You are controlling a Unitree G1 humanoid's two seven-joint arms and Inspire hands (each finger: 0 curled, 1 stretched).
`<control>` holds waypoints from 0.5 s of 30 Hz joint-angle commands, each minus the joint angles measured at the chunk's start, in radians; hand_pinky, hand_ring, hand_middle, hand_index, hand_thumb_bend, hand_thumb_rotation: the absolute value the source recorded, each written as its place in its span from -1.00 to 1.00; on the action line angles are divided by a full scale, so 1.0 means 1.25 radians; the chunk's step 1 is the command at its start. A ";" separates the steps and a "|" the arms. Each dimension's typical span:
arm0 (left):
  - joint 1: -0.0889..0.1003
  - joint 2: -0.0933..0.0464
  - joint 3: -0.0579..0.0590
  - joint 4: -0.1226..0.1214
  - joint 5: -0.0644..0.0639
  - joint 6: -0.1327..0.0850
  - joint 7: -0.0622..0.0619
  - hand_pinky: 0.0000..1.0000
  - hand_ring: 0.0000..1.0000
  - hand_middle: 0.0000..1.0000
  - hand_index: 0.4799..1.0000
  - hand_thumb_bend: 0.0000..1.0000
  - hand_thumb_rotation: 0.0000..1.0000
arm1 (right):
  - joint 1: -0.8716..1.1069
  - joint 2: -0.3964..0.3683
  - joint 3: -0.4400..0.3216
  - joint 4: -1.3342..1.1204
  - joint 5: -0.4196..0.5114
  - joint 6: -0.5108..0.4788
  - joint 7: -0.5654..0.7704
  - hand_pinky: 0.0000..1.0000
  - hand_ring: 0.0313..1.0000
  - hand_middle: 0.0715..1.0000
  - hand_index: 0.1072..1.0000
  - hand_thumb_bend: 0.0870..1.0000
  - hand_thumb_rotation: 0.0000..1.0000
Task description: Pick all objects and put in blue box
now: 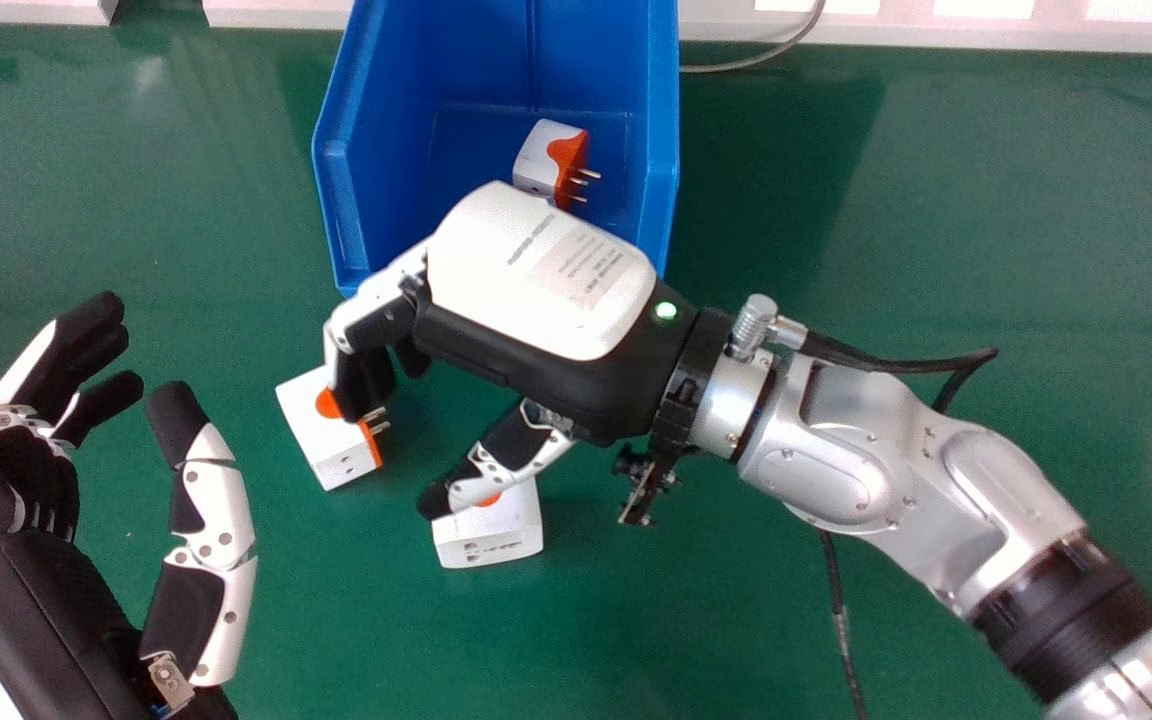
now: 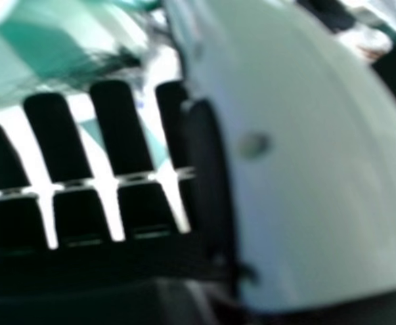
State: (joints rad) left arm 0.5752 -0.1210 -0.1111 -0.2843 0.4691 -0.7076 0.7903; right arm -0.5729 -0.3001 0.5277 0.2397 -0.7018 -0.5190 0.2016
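Observation:
My right hand [image 1: 536, 270] is over the near edge of the blue box [image 1: 661, 180], its bent fingers hanging apart from the thumb, open. Those fingertips overlap the top of a white and orange plug adapter [image 1: 341, 455]; contact is unclear. The thumb lies across the upper part of another adapter [image 1: 491, 540], partly hiding it. Inside the box is a third adapter [image 1: 539, 160], prongs facing right. In the right hand view, the right hand [image 2: 120, 128] has its fingers spread beside the large pale thumb. At the left, my left hand [image 1: 36, 590] is open and holds nothing.
The green table [image 1: 936, 230] carries everything. A grey cable [image 1: 766, 55] runs behind the box on the right, and a dark cable [image 1: 836, 590] lies below the right forearm. White panels [image 1: 986, 25] line the far edge.

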 commanded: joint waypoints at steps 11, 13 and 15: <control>0.018 -0.057 -0.008 -0.017 -0.020 -0.012 -0.017 0.32 0.42 0.43 -0.04 -0.48 -1.00 | 0.074 -0.025 0.034 -0.217 -0.048 0.262 0.310 0.99 1.00 1.00 1.00 1.00 -0.32; 0.019 -0.059 -0.008 -0.019 -0.019 -0.009 -0.017 0.32 0.42 0.43 -0.05 -0.47 -1.00 | 0.073 -0.027 0.035 -0.220 -0.053 0.268 0.314 1.00 1.00 1.00 1.00 1.00 -0.31; 0.018 -0.060 -0.008 -0.018 -0.018 -0.009 -0.016 0.32 0.43 0.44 -0.05 -0.47 -1.00 | 0.070 -0.028 0.037 -0.221 -0.056 0.273 0.319 1.00 1.00 1.00 1.00 1.00 -0.30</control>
State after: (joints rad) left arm 0.5765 -0.1209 -0.1124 -0.2847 0.4391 -0.7090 0.7670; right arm -0.4676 -0.3384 0.5751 -0.0069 -0.7695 -0.1815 0.5963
